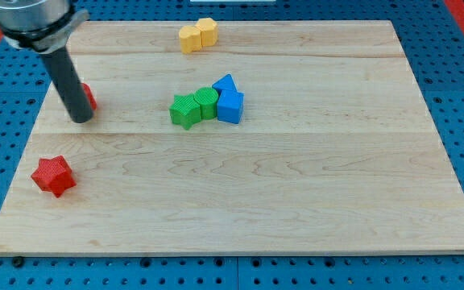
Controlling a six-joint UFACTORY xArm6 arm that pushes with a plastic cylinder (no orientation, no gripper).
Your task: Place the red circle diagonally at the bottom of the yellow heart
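Note:
The red circle [89, 97] lies at the board's left, mostly hidden behind my rod. My tip [81, 118] rests on the board touching the circle's lower left side. The yellow heart [189, 37] sits near the view's top, touching a second yellow block [208, 31] on its right. The circle is well to the left of and below the heart.
A red star [53, 176] lies at the lower left. A green star [185, 110] and a green block [207, 102] touch two blue blocks [230, 105], [225, 84] in a cluster at the middle. The wooden board [312, 177] ends in blue pegboard all round.

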